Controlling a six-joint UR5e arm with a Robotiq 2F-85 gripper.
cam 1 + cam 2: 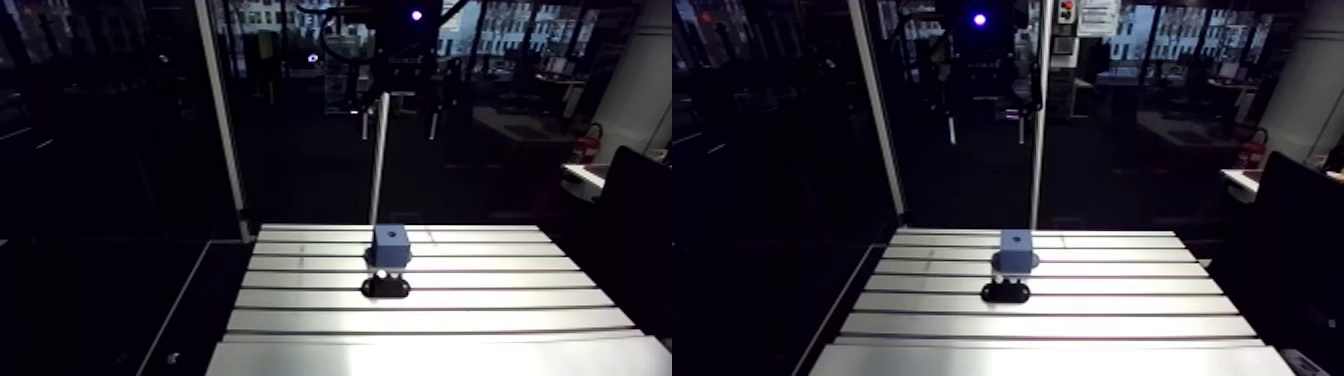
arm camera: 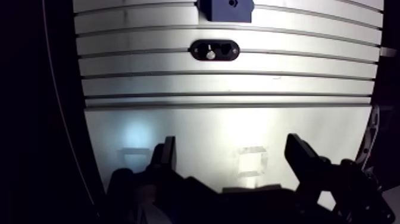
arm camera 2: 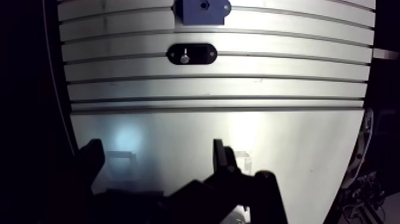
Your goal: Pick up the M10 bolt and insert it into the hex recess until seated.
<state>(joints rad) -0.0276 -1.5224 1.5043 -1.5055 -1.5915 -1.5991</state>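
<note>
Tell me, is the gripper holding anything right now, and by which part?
Nothing is held. The gripper is open with nothing between its fingers; the bolt stands in its black holder ahead of it, untouched.

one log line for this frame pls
phase: pre-grasp | tool: open, empty | bolt: in black holder, ahead of tool | blue block: beyond holder, hole empty

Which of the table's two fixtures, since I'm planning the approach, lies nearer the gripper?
The black oval holder carrying the silvery bolt; the blue square block with a central hole sits beyond it, farther from the gripper.
</note>
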